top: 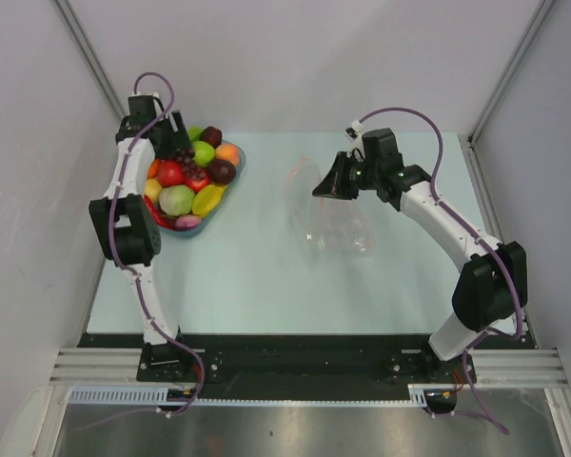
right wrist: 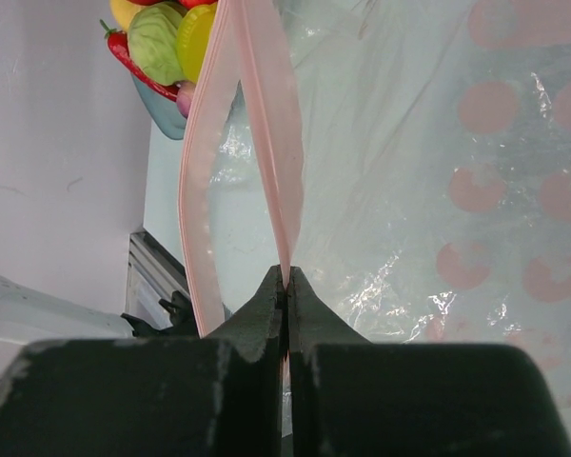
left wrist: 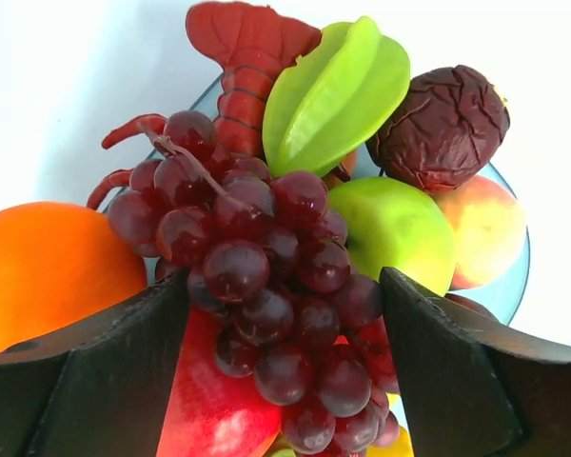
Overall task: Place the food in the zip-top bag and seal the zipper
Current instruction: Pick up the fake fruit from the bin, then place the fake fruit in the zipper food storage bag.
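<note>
Hovering over the blue-rimmed dish at the table's far left: left gripper, jaws spread wide, straddling the grape bunch atop the piled food. Mid-table, well apart: zip-top bag, mouth gaping, one zipper strip pinched tight by the right gripper.

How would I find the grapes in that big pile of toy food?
Find the blue-rimmed dish at the far left of the table, heaped with toy food. The grape bunch sits near its back, inside the open left claw. It is the only cluster of small dark purple balls; the green apple and orange beside it are single smooth pieces.
</note>
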Tool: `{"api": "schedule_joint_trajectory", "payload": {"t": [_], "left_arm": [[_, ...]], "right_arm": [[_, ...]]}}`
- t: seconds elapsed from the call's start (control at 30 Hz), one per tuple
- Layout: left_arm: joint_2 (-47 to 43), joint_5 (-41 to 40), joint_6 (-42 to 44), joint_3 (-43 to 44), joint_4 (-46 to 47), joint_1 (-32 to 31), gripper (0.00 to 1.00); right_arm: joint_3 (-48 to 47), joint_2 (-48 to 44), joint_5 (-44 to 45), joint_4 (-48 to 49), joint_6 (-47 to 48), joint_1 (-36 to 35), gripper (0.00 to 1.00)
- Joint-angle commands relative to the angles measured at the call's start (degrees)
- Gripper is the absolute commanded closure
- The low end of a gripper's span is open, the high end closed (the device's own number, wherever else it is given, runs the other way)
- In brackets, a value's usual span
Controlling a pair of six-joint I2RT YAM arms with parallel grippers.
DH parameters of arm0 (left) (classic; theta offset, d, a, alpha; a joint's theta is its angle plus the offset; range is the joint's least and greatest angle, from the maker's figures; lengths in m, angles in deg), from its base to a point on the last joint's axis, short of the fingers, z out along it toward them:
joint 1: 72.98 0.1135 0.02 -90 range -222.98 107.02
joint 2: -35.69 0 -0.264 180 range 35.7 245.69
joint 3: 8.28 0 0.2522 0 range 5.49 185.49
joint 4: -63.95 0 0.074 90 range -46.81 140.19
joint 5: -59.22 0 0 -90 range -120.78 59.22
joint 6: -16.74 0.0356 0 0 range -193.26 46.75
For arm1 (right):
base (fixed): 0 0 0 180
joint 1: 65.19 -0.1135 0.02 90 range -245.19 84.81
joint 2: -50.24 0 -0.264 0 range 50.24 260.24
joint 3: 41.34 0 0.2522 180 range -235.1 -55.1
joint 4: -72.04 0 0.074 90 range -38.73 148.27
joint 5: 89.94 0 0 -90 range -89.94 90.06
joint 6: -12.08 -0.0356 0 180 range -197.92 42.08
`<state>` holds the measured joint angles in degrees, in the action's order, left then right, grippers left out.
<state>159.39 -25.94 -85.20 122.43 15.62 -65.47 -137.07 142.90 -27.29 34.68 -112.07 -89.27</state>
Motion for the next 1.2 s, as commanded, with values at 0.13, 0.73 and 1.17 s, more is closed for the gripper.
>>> {"api": "schedule_joint_trajectory", "payload": {"t": [0.13,0.73,1.17], "left_arm": [[0.41,5.96,0.78,2.15,-2.96,0.31,0.39],[-16.98,13.69,1.92,0.57,-0.33,0.31,1.00],[-31.75,29.34,-1.32,-0.05,1.16,-2.23,1.00]], "right_arm": [[-0.38,1.12,-0.86,2.15,0.66,0.61,1.00],[-0.38,0.59,-6.48,5.05,-0.73,0.87,1.00],[-0.38,0.68,-13.42,16.82,-14.35,-1.50,1.00]]}}
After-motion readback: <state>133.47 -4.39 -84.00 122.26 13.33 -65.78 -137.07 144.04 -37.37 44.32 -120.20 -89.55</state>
